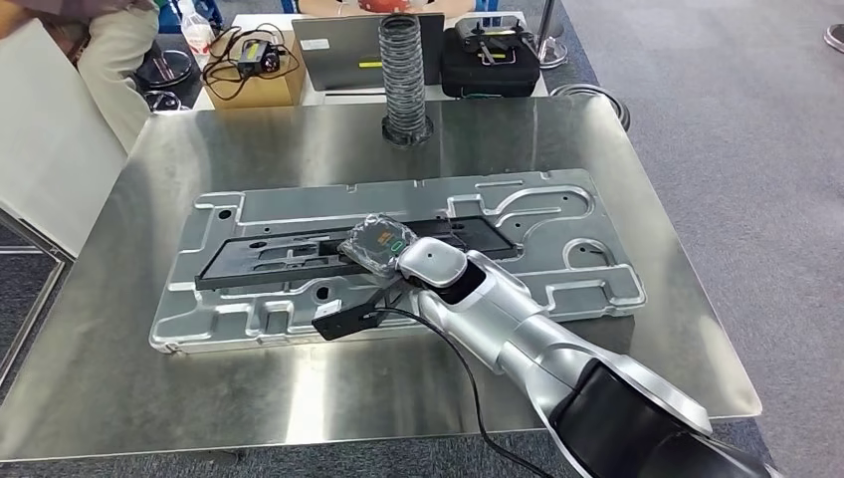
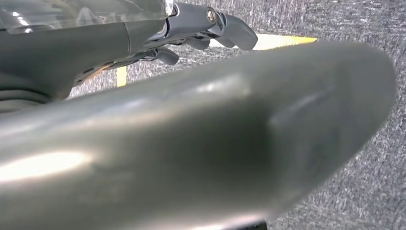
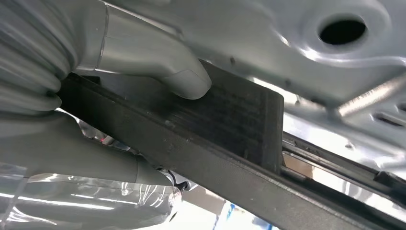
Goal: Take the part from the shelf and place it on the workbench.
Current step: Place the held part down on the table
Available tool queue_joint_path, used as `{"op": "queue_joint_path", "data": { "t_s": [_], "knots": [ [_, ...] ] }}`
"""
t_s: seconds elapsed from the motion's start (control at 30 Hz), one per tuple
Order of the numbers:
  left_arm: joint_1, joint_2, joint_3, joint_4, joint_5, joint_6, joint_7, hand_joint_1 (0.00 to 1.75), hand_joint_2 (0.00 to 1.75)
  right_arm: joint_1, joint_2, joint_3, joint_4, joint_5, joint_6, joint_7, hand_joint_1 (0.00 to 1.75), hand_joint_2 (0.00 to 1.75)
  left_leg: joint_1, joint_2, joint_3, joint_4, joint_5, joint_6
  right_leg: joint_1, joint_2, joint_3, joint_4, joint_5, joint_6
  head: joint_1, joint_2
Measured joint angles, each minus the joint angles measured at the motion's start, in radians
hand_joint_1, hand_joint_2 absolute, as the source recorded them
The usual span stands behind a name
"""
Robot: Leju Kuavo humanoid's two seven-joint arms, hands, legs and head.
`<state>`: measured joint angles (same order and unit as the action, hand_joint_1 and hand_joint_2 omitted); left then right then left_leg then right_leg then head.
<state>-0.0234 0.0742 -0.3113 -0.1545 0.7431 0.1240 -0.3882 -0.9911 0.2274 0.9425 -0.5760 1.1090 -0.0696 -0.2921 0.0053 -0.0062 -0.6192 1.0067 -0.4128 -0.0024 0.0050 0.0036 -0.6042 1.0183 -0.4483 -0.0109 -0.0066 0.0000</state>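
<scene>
Up close, right hand (image 3: 119,62) apparently grips black part (image 3: 230,120), thumb (image 3: 158,67) on it.

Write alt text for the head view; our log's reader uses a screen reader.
The robot's right hand holds a long black part over a stamped grey metal panel on a steel workbench. A coiled hose stands on the workbench at its back edge, and behind the workbench are a laptop and a black case.
</scene>
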Motion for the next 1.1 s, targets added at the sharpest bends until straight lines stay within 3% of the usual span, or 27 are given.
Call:
{"op": "queue_joint_path", "data": {
  "t_s": [0.1, 0.13, 0.17, 0.27, 0.3, 0.33, 0.4, 0.47, 0.5, 0.6, 0.67, 0.77, 0.8, 0.83, 0.87, 0.97, 1.0, 1.1],
  "knots": [
    [0.001, -0.001, -0.005, 0.0, 0.0, -0.001, -0.001, 0.0, 0.0, 0.002, -0.003, 0.001, 0.019, -0.023, 0.006, -0.01, 1.75, 1.75, 0.001, 0.0, -0.001, 0.002, -0.004, -0.016, -0.003, 0.001, 0.004, -0.009, 0.006, -0.012, 0.0, 0.0],
    [0.001, -0.001, -0.007, 0.0, 0.001, -0.002, -0.001, 0.0, 0.0, 0.002, -0.004, 0.001, 0.024, -0.027, 0.006, -0.012, 1.75, 1.75, 0.002, 0.001, -0.007, 0.021, -0.019, -0.022, -0.006, 0.001, 0.007, -0.013, 0.01, -0.016, -0.001, 0.0],
    [0.002, -0.002, -0.008, 0.0, 0.001, -0.002, -0.001, 0.0, 0.0, 0.002, -0.004, 0.001, 0.028, -0.03, 0.006, -0.013, 1.75, 1.75, 0.004, 0.001, -0.023, 0.058, -0.043, -0.027, -0.009, 0.001, 0.01, -0.017, 0.012, -0.019, -0.003, 0.0],
    [0.002, -0.002, -0.011, 0.0, 0.001, -0.003, -0.001, 0.0, 0.0, 0.005, -0.005, 0.002, 0.04, -0.032, 0.008, -0.014, 1.75, 1.75, 0.01, 0.001, -0.107, 0.248, -0.131, -0.041, -0.01, 0.0, 0.011, -0.018, 0.012, -0.022, -0.006, 0.0],
    [0.002, -0.002, -0.012, 0.0, 0.001, -0.004, -0.001, 0.0, 0.44, 0.007, -0.005, 0.003, 0.044, -0.033, 0.01, -0.014, 1.31, 1.31, 0.012, 0.001, -0.124, 0.283, -0.137, -0.045, -0.01, 0.0, 0.011, -0.018, 0.011, -0.022, -0.007, 0.0],
    [0.002, -0.002, -0.013, 0.0, 0.002, -0.005, -0.001, 0.0, 0.87, 0.009, -0.006, 0.003, 0.048, -0.037, 0.014, -0.015, 0.87, 0.87, 0.014, 0.002, -0.122, 0.279, -0.123, -0.047, -0.01, 0.001, 0.012, -0.017, 0.01, -0.021, -0.007, 0.0],
    [0.003, -0.002, -0.014, 0.0, 0.003, -0.007, -0.002, 0.0, 1.75, 0.011, -0.006, 0.003, 0.055, -0.05, 0.024, -0.018, 0.0, 0.0, 0.018, 0.002, -0.065, 0.163, -0.053, -0.048, -0.011, 0.004, 0.015, -0.015, 0.006, -0.016, -0.007, 0.0],
    [0.002, -0.002, -0.015, 0.0, 0.006, -0.005, -0.002, 0.0, 1.75, 0.012, -0.007, 0.004, 0.06, -0.069, 0.034, -0.025, 0.0, 0.0, 0.016, 0.001, -0.002, 0.04, -0.013, -0.041, -0.008, 0.007, 0.015, -0.01, 0.001, -0.007, -0.007, 0.0],
    [0.0, -0.002, -0.016, 0.0, 0.007, -0.004, -0.002, 0.0, 1.31, 0.013, -0.008, 0.004, 0.063, -0.079, 0.037, -0.029, 0.0, 0.0, 0.014, 0.001, 0.011, 0.012, -0.011, -0.035, -0.007, 0.008, 0.013, -0.009, 0.0, -0.002, -0.007, 0.0],
    [-0.001, -0.002, -0.018, 0.0, 0.004, -0.001, -0.002, 0.0, 0.0, 0.019, -0.011, 0.003, 0.065, -0.111, 0.036, -0.037, 0.0, 0.0, 0.012, 0.0, 0.014, 0.001, -0.015, -0.013, -0.008, 0.008, 0.011, -0.007, -0.003, 0.014, -0.007, 0.0],
    [-0.001, -0.002, -0.02, 0.0, 0.001, -0.004, -0.008, 0.0, 0.0, 0.021, -0.016, 0.0, 0.06, -0.141, 0.036, -0.049, 0.0, 0.0, 0.015, 0.002, 0.017, -0.003, -0.012, 0.0, -0.01, 0.006, -0.008, 0.04, -0.034, 0.023, -0.006, 0.0],
    [-0.002, -0.002, -0.025, 0.0, 0.001, -0.01, -0.014, 0.0, 0.0, 0.031, -0.032, -0.013, 0.037, -0.203, 0.049, -0.076, 0.0, 0.0, 0.012, 0.004, 0.017, -0.004, -0.013, 0.01, -0.011, 0.004, -0.101, 0.234, -0.124, 0.029, -0.006, 0.0],
    [-0.002, -0.001, -0.027, 0.0, 0.001, -0.013, -0.014, 0.0, 0.0, 0.039, -0.039, -0.021, 0.021, -0.234, 0.062, -0.087, 0.0, 0.0, 0.011, 0.005, 0.018, -0.003, -0.014, 0.011, -0.011, 0.004, -0.125, 0.281, -0.135, 0.029, -0.006, 0.0],
    [-0.002, -0.001, -0.029, 0.0, 0.001, -0.016, -0.015, 0.0, 0.0, 0.047, -0.045, -0.031, 0.001, -0.27, 0.077, -0.097, 0.0, 0.0, 0.01, 0.004, 0.018, -0.002, -0.015, 0.012, -0.011, 0.004, -0.132, 0.289, -0.126, 0.027, -0.006, 0.0],
    [-0.002, -0.001, -0.031, 0.0, 0.001, -0.019, -0.015, 0.0, 0.0, 0.053, -0.051, -0.044, -0.022, -0.308, 0.093, -0.107, 0.0, 0.0, 0.009, 0.004, 0.019, -0.001, -0.015, 0.012, -0.011, 0.003, -0.116, 0.25, -0.096, 0.023, -0.006, 0.0],
    [-0.004, -0.002, -0.036, 0.0, 0.005, -0.026, -0.018, 0.0, 0.0, 0.061, -0.062, -0.093, -0.094, -0.44, 0.135, -0.143, 0.0, 0.0, 0.002, 0.003, 0.02, 0.004, -0.019, 0.006, -0.005, 0.002, -0.023, 0.046, -0.004, 0.007, -0.007, 0.0],
    [-0.004, -0.002, -0.036, 0.0, 0.008, -0.027, -0.02, 0.0, 0.0, 0.066, -0.066, -0.114, -0.119, -0.498, 0.15, -0.159, 0.0, 0.0, 0.001, 0.002, 0.02, 0.005, -0.02, 0.003, -0.003, 0.001, -0.008, 0.013, 0.005, 0.004, -0.007, 0.0],
    [-0.002, -0.002, -0.037, 0.0, 0.019, -0.031, -0.028, 0.0, 0.0, 0.096, -0.092, -0.207, -0.228, -0.752, 0.211, -0.208, 0.0, 0.0, 0.001, 0.001, 0.02, 0.003, -0.022, -0.012, -0.003, -0.001, -0.002, -0.005, 0.009, -0.004, -0.007, 0.0]
  ]
}}
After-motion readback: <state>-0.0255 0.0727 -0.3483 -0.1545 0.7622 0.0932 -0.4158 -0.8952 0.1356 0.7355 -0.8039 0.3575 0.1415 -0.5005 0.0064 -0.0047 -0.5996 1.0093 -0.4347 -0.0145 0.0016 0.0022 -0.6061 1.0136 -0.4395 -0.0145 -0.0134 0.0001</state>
